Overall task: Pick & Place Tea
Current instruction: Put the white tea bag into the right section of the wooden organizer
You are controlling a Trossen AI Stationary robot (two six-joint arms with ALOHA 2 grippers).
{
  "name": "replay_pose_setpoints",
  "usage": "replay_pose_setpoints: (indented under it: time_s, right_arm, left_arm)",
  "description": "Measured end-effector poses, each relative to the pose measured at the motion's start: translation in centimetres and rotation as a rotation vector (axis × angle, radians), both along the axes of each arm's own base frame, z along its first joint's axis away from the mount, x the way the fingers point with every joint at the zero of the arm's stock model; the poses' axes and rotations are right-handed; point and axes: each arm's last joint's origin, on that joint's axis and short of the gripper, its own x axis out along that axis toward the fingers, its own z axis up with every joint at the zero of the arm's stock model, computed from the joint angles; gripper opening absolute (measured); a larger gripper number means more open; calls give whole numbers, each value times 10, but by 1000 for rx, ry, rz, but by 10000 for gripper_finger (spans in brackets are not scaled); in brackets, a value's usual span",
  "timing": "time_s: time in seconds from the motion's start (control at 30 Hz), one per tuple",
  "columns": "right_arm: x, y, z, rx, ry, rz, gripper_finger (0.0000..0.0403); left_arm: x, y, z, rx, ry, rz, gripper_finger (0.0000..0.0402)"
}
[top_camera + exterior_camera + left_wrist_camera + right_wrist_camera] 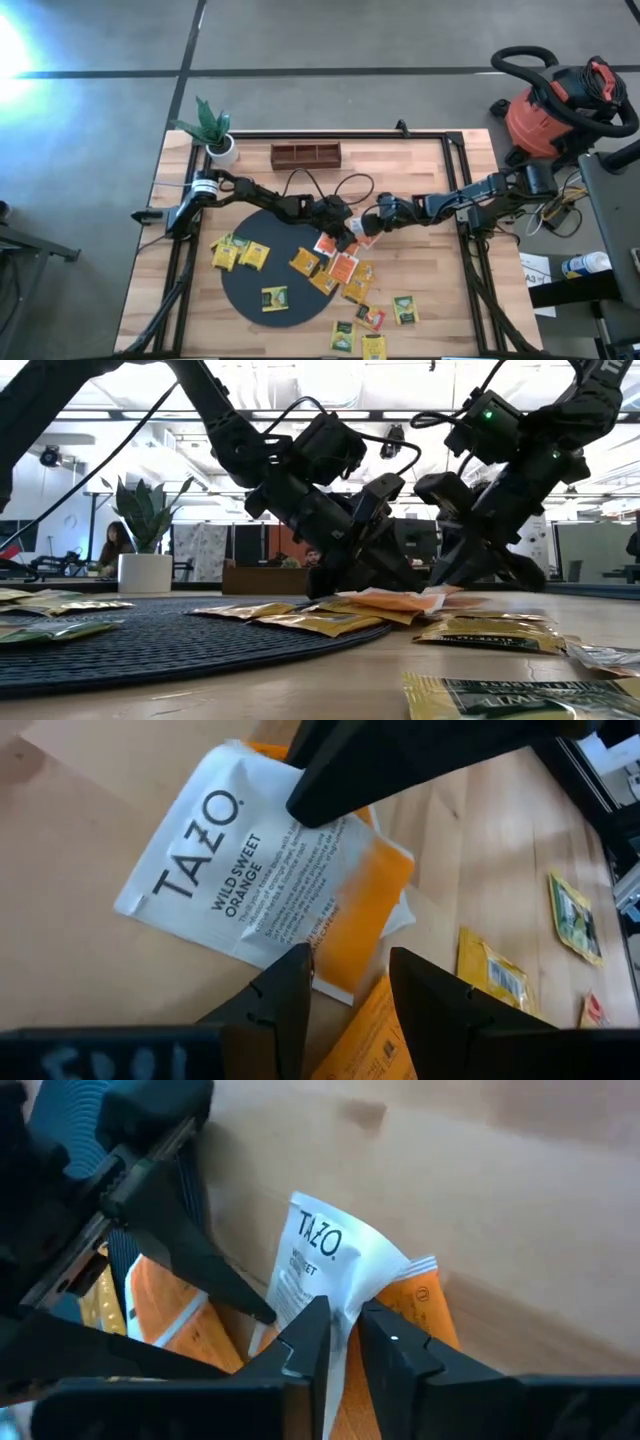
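You have both arms reaching in toward the middle of the butcher-block table (420, 200), meeting just past the far right rim of the black round mat (250, 290). Your right gripper (340, 1342) has its two fingers nearly together on the edge of a white-and-orange Tazo Wild Sweet Orange packet (335, 1265); the paper bends up between the pads, so it reads as pinched on that packet. In the high view the same packet (366, 228) sits right at the right gripper (372, 222), on the bare wood beside the mat.

Your left gripper (348, 995) faces it from the other side, fingers apart, their tips at the near edge of that packet (250, 880) without clamping it. Seen from above, the left gripper (345, 228) lies over the mat's edge, very close to the right one.

The rest of the tea lies scattered: orange-red packets (343, 268) under and just in front of the two grippers, yellow packets (238, 253) on the mat's left part, one yellow packet (274, 298) alone near the mat's middle, and green and yellow ones (405, 309) on the wood toward the front right.

The brown wooden compartment tray (305, 153) stands at the far edge of the table, well apart from the grippers. A potted plant (215, 135) sits at the far left corner. A red shop vacuum (555, 105) stands on the floor beyond the right side.
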Motion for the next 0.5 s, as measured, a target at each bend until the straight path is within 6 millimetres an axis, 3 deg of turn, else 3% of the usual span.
replay_pose_setpoints:
  time_s: [0.3, 0.5]
  right_arm:
    - [9, -7, 30, -249, -56, 56, 10]
    - [6, -21, 34, -173, -52, 103, 8]
  left_arm:
    - [-4, -1, 9, -13, 29, 18, 142]
    - [-14, -1, 39, 153, 31, 105, 142]
